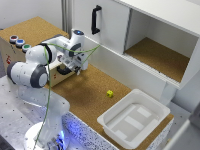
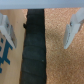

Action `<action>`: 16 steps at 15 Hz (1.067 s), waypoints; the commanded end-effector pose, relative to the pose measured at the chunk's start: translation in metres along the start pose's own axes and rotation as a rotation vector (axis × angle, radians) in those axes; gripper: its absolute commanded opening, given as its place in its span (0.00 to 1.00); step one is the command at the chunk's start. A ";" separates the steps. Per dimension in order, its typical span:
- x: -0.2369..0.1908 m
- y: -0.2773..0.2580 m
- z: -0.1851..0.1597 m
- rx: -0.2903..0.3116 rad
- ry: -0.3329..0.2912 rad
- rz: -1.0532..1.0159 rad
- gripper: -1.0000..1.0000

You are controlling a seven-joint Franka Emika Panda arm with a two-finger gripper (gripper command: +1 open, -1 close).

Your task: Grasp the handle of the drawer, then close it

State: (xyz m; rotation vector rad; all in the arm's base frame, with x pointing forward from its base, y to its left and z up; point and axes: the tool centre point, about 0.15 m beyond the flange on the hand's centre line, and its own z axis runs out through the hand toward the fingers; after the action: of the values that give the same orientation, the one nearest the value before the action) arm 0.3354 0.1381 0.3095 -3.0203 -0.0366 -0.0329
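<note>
Cork-brown tabletop is seen carrying a pale tan wooden box with coloured round buttons at the exterior view's left, with its small tan drawer judged to be out and not yet closed, though the arm hides most of it. The white two-finger gripper is held at the drawer front, and in the wrist view the short black bar handle lies between its spread fingers, untouched. The grasp and the push are judged to remain.

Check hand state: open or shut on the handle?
Open. Wrist view shows the hand fingers spread either side of the handle, not touching it.
</note>
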 end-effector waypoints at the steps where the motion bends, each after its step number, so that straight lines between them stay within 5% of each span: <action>1: 0.012 -0.015 0.020 0.016 0.000 -0.050 0.00; 16: 0.024 -0.071 0.027 -0.007 0.021 -0.168 0.00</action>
State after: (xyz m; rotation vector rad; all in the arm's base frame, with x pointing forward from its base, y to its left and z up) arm 0.3433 0.1709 0.3031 -3.0175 -0.1921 -0.1045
